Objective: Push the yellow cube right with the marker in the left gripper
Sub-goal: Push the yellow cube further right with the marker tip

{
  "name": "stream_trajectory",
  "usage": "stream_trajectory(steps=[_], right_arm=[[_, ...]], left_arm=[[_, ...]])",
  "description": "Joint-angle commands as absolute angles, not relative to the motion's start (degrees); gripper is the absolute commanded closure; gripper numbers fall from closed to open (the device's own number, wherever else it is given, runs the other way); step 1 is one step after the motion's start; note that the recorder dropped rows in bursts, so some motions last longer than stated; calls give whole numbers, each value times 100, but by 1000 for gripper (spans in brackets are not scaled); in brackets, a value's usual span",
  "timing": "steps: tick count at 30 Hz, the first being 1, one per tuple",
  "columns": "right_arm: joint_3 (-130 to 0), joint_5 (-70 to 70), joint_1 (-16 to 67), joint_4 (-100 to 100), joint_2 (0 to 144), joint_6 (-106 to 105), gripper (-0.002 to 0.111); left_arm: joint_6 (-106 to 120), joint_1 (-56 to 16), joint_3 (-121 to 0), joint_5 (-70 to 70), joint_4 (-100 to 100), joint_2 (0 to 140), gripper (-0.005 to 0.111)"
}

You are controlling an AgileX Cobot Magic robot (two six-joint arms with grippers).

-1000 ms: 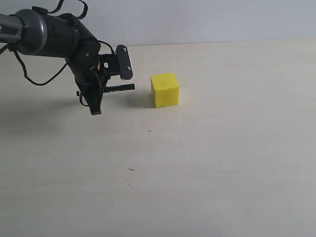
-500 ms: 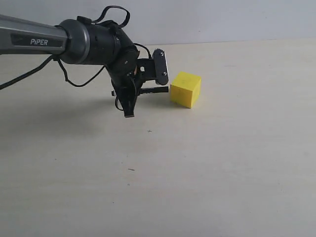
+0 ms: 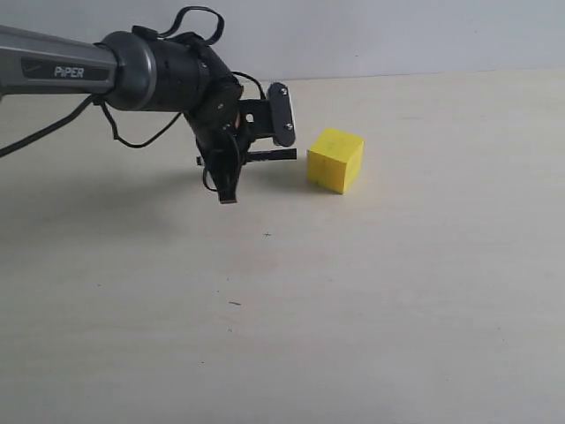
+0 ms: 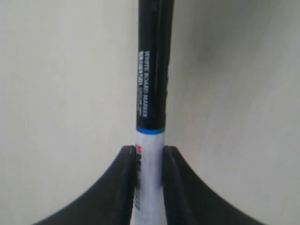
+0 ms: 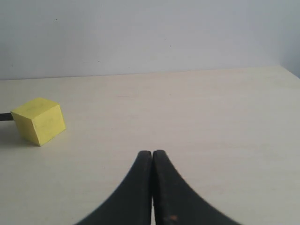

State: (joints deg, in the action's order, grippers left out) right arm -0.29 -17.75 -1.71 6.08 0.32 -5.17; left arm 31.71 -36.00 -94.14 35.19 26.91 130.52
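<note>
The yellow cube (image 3: 335, 159) rests on the pale table (image 3: 371, 291), turned so that a corner faces the camera. My left gripper (image 3: 231, 172), on the arm lettered "PIPER", is left of it and shut on the marker (image 3: 272, 155). The marker lies level and points right, its black tip a small gap short of the cube's left face. In the left wrist view the jaws (image 4: 149, 150) pinch the white barrel and the marker's black cap (image 4: 151, 84) runs on ahead. My right gripper (image 5: 152, 152) is shut with nothing in it. It sees the cube (image 5: 38, 121) far off, with the marker's tip (image 5: 4, 116) beside it.
The table is bare apart from a few tiny dark specks (image 3: 234, 303). A white wall (image 3: 397, 35) closes off the back edge. Loose black cables (image 3: 132, 141) hang from the left arm.
The marker pushed the cube right and turned it over the last second. In the last half second the left gripper drew back slightly left, opening a small gap.
</note>
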Motion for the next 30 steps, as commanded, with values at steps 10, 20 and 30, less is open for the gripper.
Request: stream_trajectory(steps=[10,20,30], right_arm=[[0,-1709,-201,607,0,-556,108],[0,-1746,-201,607,0,-556,108],[0,-1746,-201,607,0,-556,108]], left_arm=[[3100,-3992,-9616,4165,2420,13123,107],[3100,-4289,-9833,3351,2055,13265,107],[3100,-4259,-10012,3872,2030,13340,107]])
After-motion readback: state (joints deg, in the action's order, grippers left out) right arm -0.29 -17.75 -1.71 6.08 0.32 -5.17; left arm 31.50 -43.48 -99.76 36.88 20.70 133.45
